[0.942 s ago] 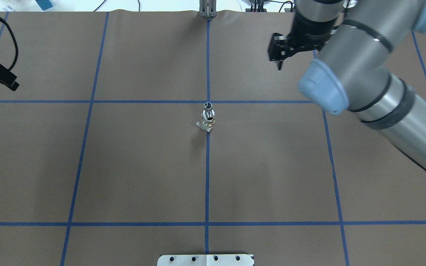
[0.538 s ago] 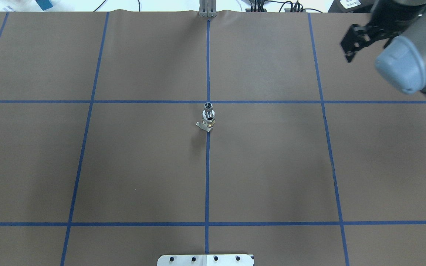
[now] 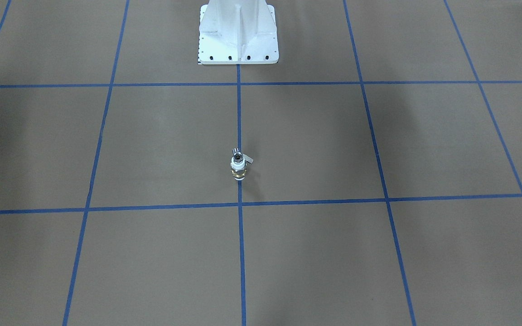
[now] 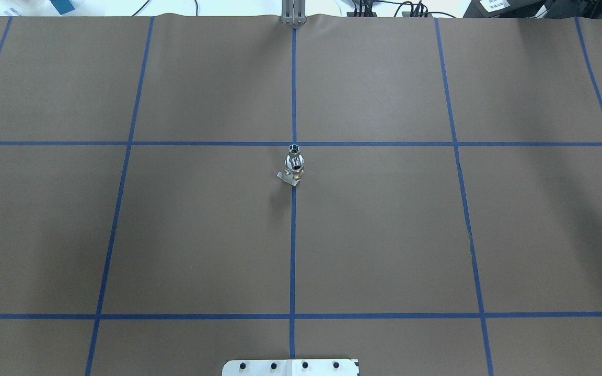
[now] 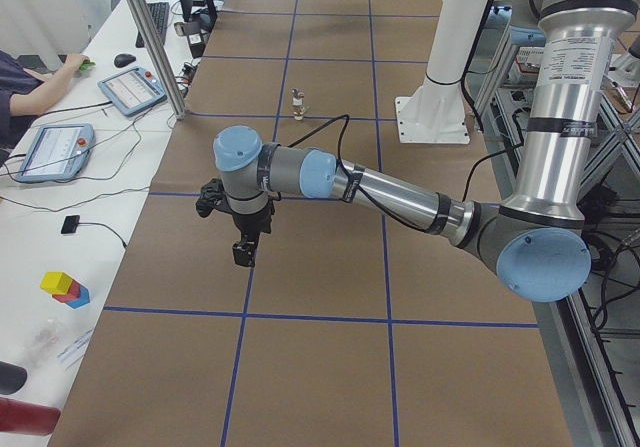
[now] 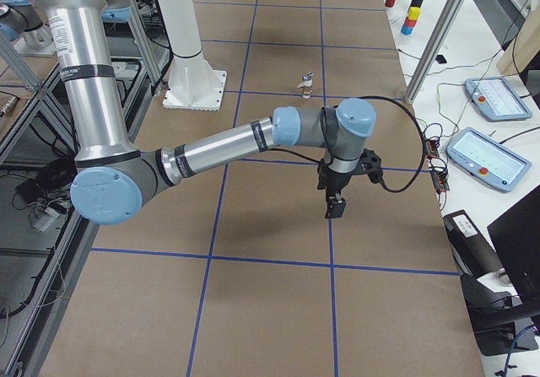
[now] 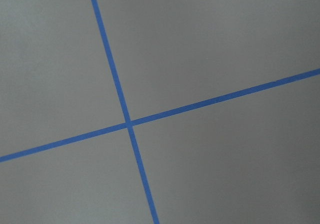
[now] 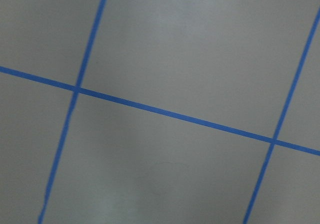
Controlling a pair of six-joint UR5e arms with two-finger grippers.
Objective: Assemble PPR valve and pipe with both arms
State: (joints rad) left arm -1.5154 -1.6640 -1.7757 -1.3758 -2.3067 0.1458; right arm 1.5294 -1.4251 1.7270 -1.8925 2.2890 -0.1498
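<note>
The PPR valve [image 3: 239, 167] stands upright alone at the middle of the table, with white ring ends, a brass band and a grey side lever. It also shows in the overhead view [image 4: 294, 166]. A silvery pipe stub [image 4: 294, 149] shows at its top end. Both grippers are away from it and show only in the side views. The left gripper [image 5: 243, 255] hangs over the table's left end. The right gripper [image 6: 334, 208] hangs over the right end. I cannot tell whether either is open or shut. The wrist views show only brown paper and blue tape.
The white bolted pedestal [image 3: 238, 31] stands at the robot's edge of the table. Blue tape lines grid the brown paper. Operator tablets [image 5: 50, 152] and coloured blocks [image 5: 65, 287] lie on the side bench beyond an aluminium post [image 5: 150, 42].
The right arm has swung right and out of the overhead view. The left gripper left that view's left edge earlier. The valve has not moved.
</note>
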